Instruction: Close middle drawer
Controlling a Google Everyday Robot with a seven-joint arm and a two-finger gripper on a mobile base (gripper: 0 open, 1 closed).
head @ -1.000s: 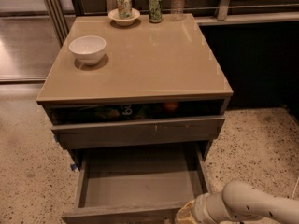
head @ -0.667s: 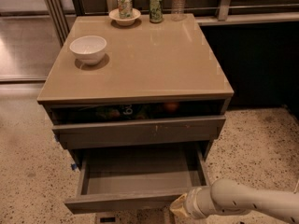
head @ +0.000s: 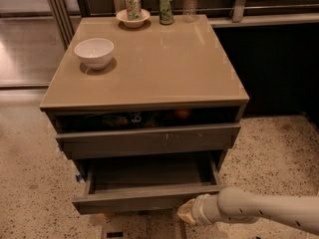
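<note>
Cabinet (head: 159, 63) is filling my view; low on the cabinet's front, the middle drawer (head: 144, 198) is standing pulled out, its inner box bare. The gripper (head: 187, 212) is sitting at the cabinet's lower right, by that drawer's front; I am unable to tell its grasp state.

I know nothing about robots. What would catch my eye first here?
The middle drawer stands pulled out of the cabinet. A pale robot arm reaches in from the lower right, its hand by the right end of that drawer's front. A white bowl sits on the cabinet top, left side.
</note>
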